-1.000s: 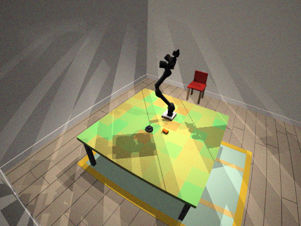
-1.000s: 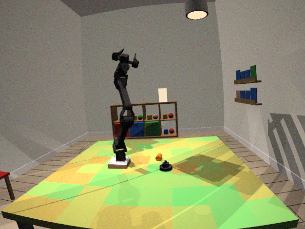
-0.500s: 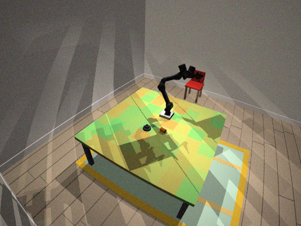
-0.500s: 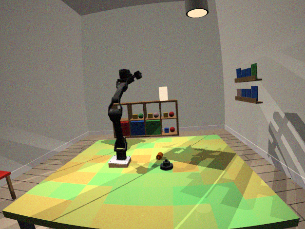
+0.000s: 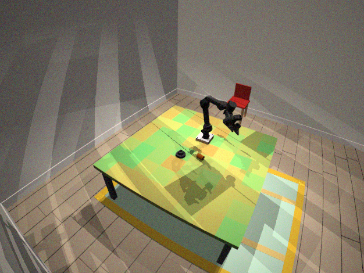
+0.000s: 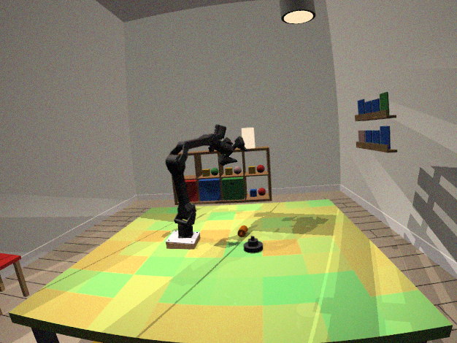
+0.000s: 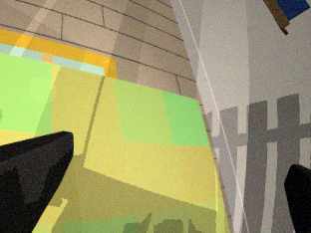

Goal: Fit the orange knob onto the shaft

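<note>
The orange knob (image 5: 200, 157) (image 6: 242, 230) lies on its side on the patchwork table (image 5: 205, 211) (image 6: 221, 295), a short way from the black round pedestal (image 5: 179, 154) (image 6: 252, 246). The dark shaft (image 6: 252, 239) stands upright on the pedestal. My gripper (image 5: 238, 126) (image 6: 236, 151) (image 7: 184, 161) is open and empty. It hangs high above the table, beyond the arm's base (image 5: 204, 137) (image 6: 182, 239) and well away from knob and pedestal. The wrist view shows the two dark fingertips, a table corner and the wall; knob and pedestal are out of that view.
A red chair (image 5: 241, 96) stands on the floor behind the table. A wooden shelf unit (image 6: 228, 176) with coloured blocks and balls stands against the back wall. Wall shelves (image 6: 374, 117) hold books. A rug (image 5: 296, 205) lies under the table.
</note>
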`<action>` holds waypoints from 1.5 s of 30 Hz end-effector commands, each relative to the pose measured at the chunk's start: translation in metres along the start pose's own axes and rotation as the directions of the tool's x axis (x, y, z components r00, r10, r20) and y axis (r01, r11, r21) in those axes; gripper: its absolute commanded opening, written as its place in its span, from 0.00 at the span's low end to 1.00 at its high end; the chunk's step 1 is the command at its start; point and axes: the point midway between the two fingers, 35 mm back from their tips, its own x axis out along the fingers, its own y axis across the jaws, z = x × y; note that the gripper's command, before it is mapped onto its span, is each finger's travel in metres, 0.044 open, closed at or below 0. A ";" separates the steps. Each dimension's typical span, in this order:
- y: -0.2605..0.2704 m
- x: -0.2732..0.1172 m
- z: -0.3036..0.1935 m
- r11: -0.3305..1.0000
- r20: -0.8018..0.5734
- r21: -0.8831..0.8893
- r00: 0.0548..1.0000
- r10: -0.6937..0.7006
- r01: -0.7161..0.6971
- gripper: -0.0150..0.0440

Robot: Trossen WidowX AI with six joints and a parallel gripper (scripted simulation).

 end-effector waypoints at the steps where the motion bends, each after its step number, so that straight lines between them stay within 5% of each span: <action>1: 0.008 0.029 -0.071 0.994 -0.228 -0.054 0.971 0.076 -0.091 1.00; 10: 0.041 0.035 -0.242 0.917 -0.675 0.061 0.661 0.328 -0.393 1.00; 15: 0.069 -0.003 -0.327 0.796 -0.782 0.289 0.349 0.517 -0.531 1.00; 17: 0.075 -0.012 -0.338 0.767 -0.783 0.335 0.291 0.549 -0.546 1.00; 45: 0.102 0.008 -0.370 0.767 -0.783 0.337 0.289 0.550 -0.547 1.00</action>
